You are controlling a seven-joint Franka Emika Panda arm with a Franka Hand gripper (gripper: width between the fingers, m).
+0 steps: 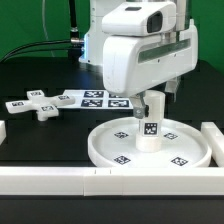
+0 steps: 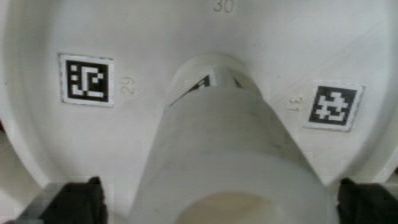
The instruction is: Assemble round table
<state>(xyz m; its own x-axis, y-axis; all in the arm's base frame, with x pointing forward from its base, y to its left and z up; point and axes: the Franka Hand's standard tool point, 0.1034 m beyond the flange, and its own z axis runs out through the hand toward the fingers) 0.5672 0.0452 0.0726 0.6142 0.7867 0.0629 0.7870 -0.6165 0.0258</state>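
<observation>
The large rimmed round disc lies flat on the black table at the front. The short cylinder leg stands upright on it, near its middle. My gripper hangs straight above the leg, its fingers down round the leg's top. The wrist view looks down the leg to the disc, with a tag on each side of the leg's foot. My gripper is open, with one dark finger on each side of the leg. The cross-shaped piece lies loose at the exterior view's left.
The marker board lies flat behind the disc. White border blocks run along the front, stand at the exterior view's right and at its left edge. Cables hang at the back.
</observation>
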